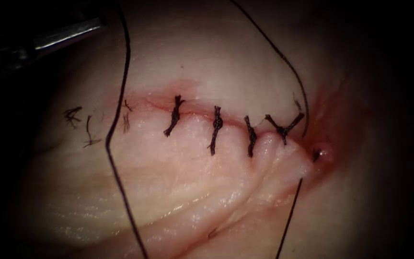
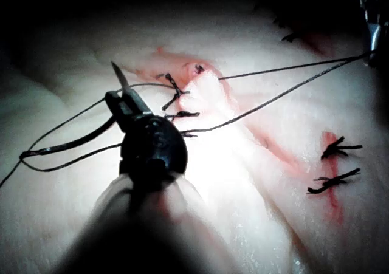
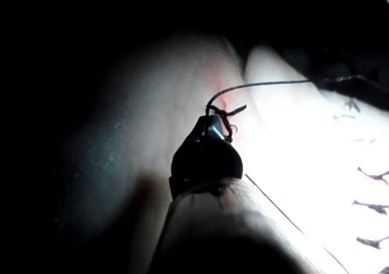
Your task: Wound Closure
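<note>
Presently, tissue: pale and folded, with the cut running across it, drawn shut under four dark stitches; red fluid pools at the cut's right end.
Thread: one long strand crosses the cut's left end. Another curves down to the cut's right end, and I judge it passes through the tissue there for a new stitch, not yet tied.
Cut ends of thread: loose on the tissue, left of the cut.
Needle: held in the left tool's jaws.
Right tool: jaws clamped on the thread, shaft angled down, tip well away from the cut.
Left tool: jaws closed on the curved needle, its sharp point raised; thread runs past it, and it points towards the cut's stitched end.
</note>
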Action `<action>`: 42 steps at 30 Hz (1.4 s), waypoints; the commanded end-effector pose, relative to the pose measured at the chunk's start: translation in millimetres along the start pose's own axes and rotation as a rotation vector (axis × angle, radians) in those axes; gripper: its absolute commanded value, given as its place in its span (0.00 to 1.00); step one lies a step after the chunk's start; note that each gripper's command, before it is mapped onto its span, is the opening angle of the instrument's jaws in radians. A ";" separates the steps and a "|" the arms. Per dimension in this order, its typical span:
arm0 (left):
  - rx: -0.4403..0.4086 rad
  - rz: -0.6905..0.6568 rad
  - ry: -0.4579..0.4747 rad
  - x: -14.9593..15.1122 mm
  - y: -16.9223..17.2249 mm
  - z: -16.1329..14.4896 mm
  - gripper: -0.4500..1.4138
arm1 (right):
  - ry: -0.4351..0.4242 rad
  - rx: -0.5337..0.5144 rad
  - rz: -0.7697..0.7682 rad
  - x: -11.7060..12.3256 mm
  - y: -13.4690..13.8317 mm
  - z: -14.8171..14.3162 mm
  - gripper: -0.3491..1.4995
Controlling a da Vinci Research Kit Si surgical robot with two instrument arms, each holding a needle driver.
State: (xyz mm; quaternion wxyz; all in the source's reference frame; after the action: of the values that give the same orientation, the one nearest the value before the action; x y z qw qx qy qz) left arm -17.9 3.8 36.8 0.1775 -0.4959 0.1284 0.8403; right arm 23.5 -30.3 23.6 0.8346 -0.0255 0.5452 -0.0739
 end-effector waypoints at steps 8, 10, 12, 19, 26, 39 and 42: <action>0.091 0.264 -0.156 -2.0 -1.9 0.2 0.00 | -0.063 -0.204 -0.043 -5.4 5.1 -4.3 0.98; 0.110 0.296 -0.196 -2.7 -2.4 -0.1 0.00 | -0.072 -0.218 -0.037 -6.7 5.8 -5.2 0.98; 0.115 0.323 -0.211 -3.4 -3.0 -0.5 0.00 | -0.087 -0.236 -0.052 -7.9 6.3 -5.6 0.98; 0.156 0.450 -0.319 -4.6 -4.2 -0.7 0.00 | -0.152 -0.269 -0.051 -13.8 8.3 -3.6 0.98; 0.163 0.452 -0.321 -4.8 -3.8 -0.3 0.00 | -0.178 -0.250 -0.073 -18.4 8.8 -0.2 0.97; 0.138 0.450 -0.270 -4.8 -3.2 0.2 0.00 | -0.230 -0.142 -0.080 -19.4 8.1 0.2 0.00; 0.133 0.446 -0.258 -4.7 -3.0 0.7 0.00 | -0.222 -0.137 -0.087 -18.1 6.7 -0.5 0.00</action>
State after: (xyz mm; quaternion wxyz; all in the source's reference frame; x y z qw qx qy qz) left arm -14.6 5.7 40.8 0.0339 -0.3308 0.2645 0.9052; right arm 15.8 -20.8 38.7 0.8828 -0.1145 0.4505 -0.0683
